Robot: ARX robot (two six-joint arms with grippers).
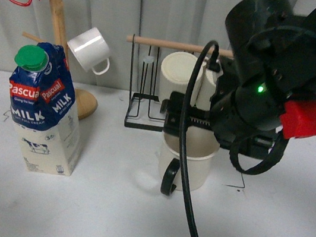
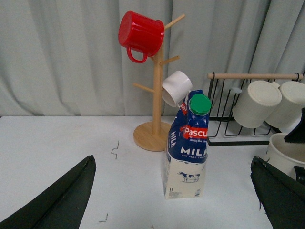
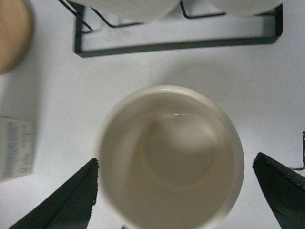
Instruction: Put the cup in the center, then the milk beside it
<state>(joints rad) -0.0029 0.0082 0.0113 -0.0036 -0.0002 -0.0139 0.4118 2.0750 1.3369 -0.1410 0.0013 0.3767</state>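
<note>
Closest to us in the front view is our right arm [image 1: 272, 82], its black cable hanging down before the cup [image 1: 196, 163]. The cup stands upright on the table [image 1: 102, 206], just in front of the wire rack [image 1: 140, 116], near the middle and a little to the right, with its black handle turned toward us. The milk [image 1: 43, 118] stands upright well apart on the left, beside the wooden mug tree [image 1: 54, 12]. From the left wrist view, the left gripper [image 2: 171, 160] is spread wide and holds nothing, and the carton is ahead between its fingers but far off. From the right wrist view we look straight down into the empty cup; the right gripper [image 3: 175, 160] is spread wide with a finger on either side, outside the rim and not touching it. We judge the cup stiff, fairly heavy and smooth enough to slip. It is so wide that it nearly fills the opening, so a squeeze across the body, clear of the handle, looks best. The carton should be lighter, but it is tall, easily tipped and soft-walled, so we would take it at mid-body.
</note>
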